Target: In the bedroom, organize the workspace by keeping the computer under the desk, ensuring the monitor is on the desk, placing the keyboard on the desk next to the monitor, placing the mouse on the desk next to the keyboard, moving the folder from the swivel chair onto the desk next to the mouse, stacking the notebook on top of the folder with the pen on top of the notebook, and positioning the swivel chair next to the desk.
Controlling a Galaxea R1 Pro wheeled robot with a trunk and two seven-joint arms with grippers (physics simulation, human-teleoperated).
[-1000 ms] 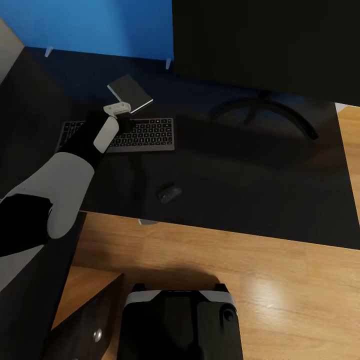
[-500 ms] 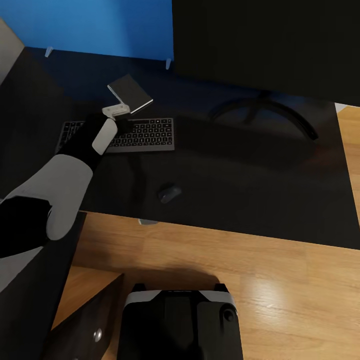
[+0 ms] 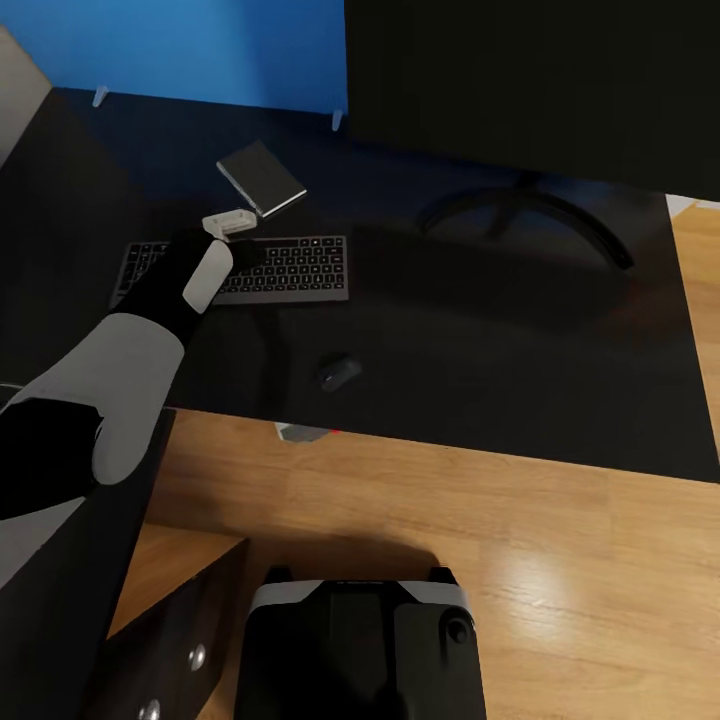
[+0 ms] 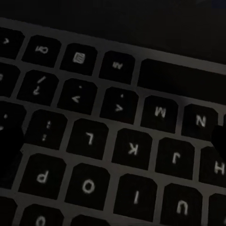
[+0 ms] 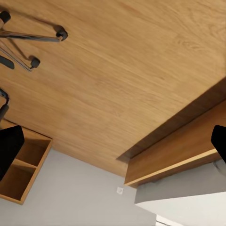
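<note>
Black-topped bench point(image 3: 520, 380) with a blue back panel point(image 3: 200, 50) at 12 o'clock. Keyboard point(image 3: 285, 268): slim silver-grey, black keys, lying flat at about 10 o'clock from the bench middle; close up in the left wrist view point(image 4: 113, 141), pale key letters readable. Notebook point(image 3: 261, 178): thin, dark grey cover, pale page edges, lying skewed just beyond the keyboard at its 12 o'clock, apart from it. Mouse point(image 3: 340, 373): small dark oval, barely lighter than the top, at the keyboard's 5 o'clock, near the front edge. Monitor point(image 3: 530, 90): big black screen at 1 o'clock, curved arc stand point(image 3: 525, 220) resting on the bench. Left hand point(image 3: 228, 226) is over the keyboard's far edge, near the notebook's corner; fingers look dark at both edges of the wrist picture, spread wide, nothing between them. Right hand point(image 5: 113, 141): dark fingertips far apart, holding nothing, wood floor point(image 5: 122, 70) and chair casters point(image 5: 61, 34) beyond. Wood floor point(image 3: 450, 540) at 6 o'clock.
</note>
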